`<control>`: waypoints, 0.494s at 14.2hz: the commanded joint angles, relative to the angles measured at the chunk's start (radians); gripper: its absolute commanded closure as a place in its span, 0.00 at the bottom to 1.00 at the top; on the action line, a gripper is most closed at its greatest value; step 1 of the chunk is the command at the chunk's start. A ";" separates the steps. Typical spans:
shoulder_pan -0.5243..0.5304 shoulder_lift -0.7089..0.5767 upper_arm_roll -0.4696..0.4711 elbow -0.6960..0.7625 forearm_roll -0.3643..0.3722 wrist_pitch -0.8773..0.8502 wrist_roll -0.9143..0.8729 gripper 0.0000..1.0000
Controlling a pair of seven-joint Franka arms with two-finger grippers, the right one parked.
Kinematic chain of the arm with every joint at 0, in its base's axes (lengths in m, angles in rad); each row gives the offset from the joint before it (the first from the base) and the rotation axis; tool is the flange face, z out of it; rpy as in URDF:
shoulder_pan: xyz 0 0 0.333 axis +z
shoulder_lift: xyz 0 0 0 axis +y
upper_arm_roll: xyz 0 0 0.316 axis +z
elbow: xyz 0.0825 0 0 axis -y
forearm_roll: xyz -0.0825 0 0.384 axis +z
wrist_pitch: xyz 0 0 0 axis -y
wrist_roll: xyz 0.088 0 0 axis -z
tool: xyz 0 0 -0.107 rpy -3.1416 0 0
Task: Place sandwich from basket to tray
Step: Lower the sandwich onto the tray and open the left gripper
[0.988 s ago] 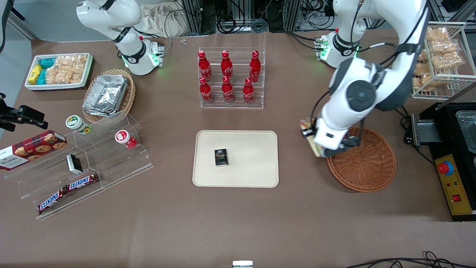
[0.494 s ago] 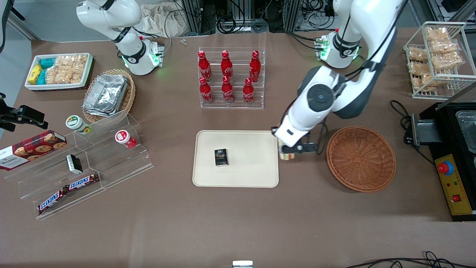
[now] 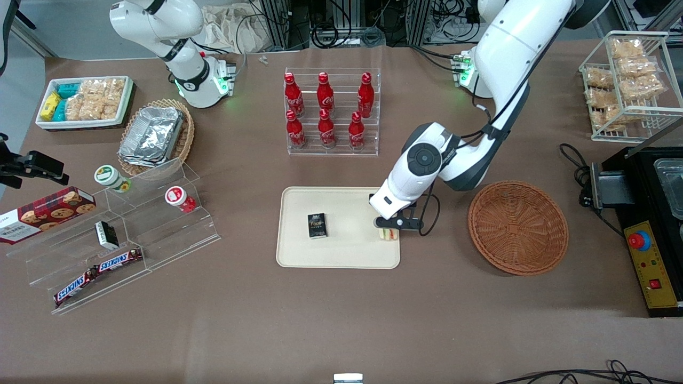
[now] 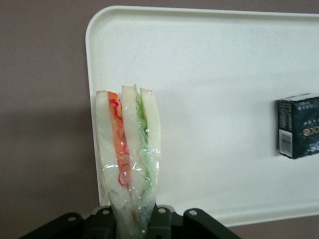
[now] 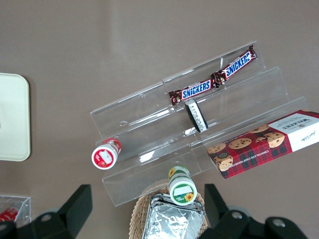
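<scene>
six cola bottles, two Snickers bars, two wicker baskets, one tray

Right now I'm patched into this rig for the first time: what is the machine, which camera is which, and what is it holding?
These are two white robot arms bolted to a brown table; only one is working. The wide picture looks down at the table from the front. One close-up comes from a camera on the working arm's wrist, the other from the parked arm's wrist.

The working arm's gripper is shut on the small triangular wrapped sandwich with orange and green filling, holding it over the edge of the flat cream rectangular tray that lies in the middle of the table. A small black box lies on the tray. The round reddish-brown wicker basket beside the tray holds nothing. Red bottles in a clear rack stand farther from the front camera than the tray.
</scene>
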 commanded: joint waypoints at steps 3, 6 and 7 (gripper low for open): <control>-0.011 0.021 0.006 0.015 0.021 0.033 -0.002 0.11; -0.003 -0.020 0.006 0.010 0.020 0.020 -0.026 0.00; -0.003 -0.056 0.006 0.012 0.020 0.001 -0.034 0.00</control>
